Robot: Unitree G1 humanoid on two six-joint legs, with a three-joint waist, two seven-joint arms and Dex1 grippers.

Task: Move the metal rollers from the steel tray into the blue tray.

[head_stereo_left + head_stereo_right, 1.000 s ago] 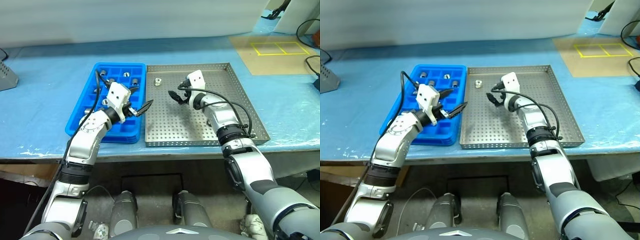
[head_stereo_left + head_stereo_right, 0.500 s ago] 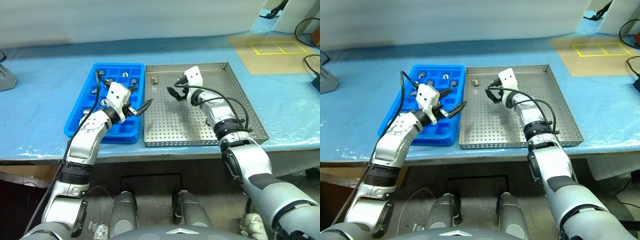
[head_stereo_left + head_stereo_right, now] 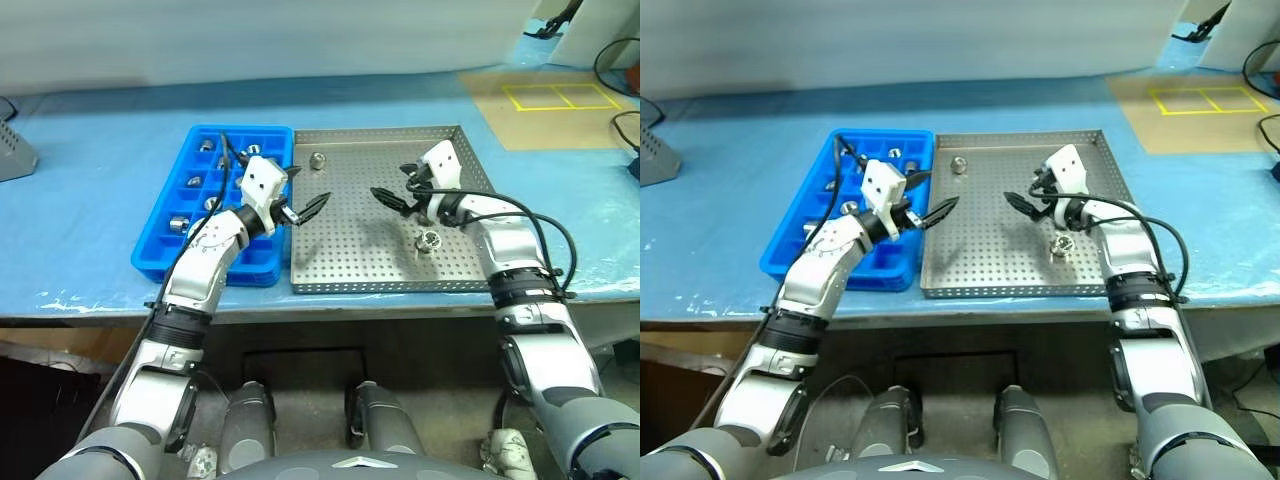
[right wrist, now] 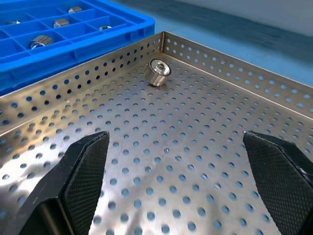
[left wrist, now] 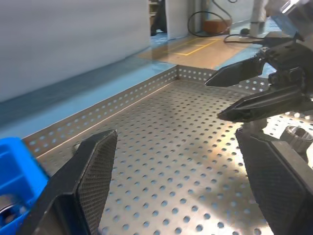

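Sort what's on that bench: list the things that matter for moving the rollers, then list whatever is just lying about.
For the job:
- metal rollers: one near the steel tray's far rim, two below the right claw, others already in blue cells
- steel tray
- blue tray
- left claw and right claw, both open, empty

Just lying about:
- brown board with yellow squares
- grey object

a table (image 3: 90,170) covered in a light blue sheet carries everything. the blue tray (image 3: 160,247) lies on it left of centre, and the steel tray (image 3: 470,160) lies just to its right, their long sides touching or nearly so, both close to the near edge. at the far right a tan mat (image 3: 520,125) with yellow taped rectangles lies on the sheet. a grey object (image 3: 12,155) sits at the left edge.
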